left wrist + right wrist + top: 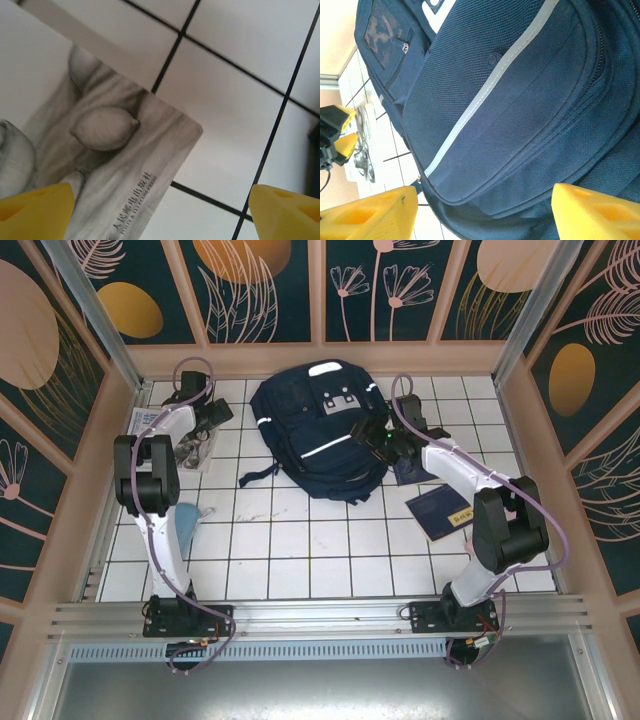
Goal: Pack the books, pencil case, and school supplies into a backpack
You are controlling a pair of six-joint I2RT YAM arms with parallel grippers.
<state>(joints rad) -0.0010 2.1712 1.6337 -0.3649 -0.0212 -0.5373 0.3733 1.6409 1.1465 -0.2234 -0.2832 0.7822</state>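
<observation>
The dark navy backpack (310, 435) lies flat mid-table, its white stripe (485, 85) facing up. My right gripper (375, 437) hovers at its right side, open; in the right wrist view the gripper (482, 215) has its yellow fingertips (370, 215) spread over the front pocket. My left gripper (205, 425) hangs open over a book with a grey pencil-sketch cover (190, 452); this book (100, 150) fills the left of the left wrist view, with the gripper (160, 215) empty. A navy book with a yellow label (440, 510) lies right of the backpack.
A second dark book (408, 472) lies partly under my right arm. The sketch-cover book (140, 420) sits by the left wall. A light blue pouch (186, 520) lies beside my left arm. Wooden walls ring the white tiled table (300, 550).
</observation>
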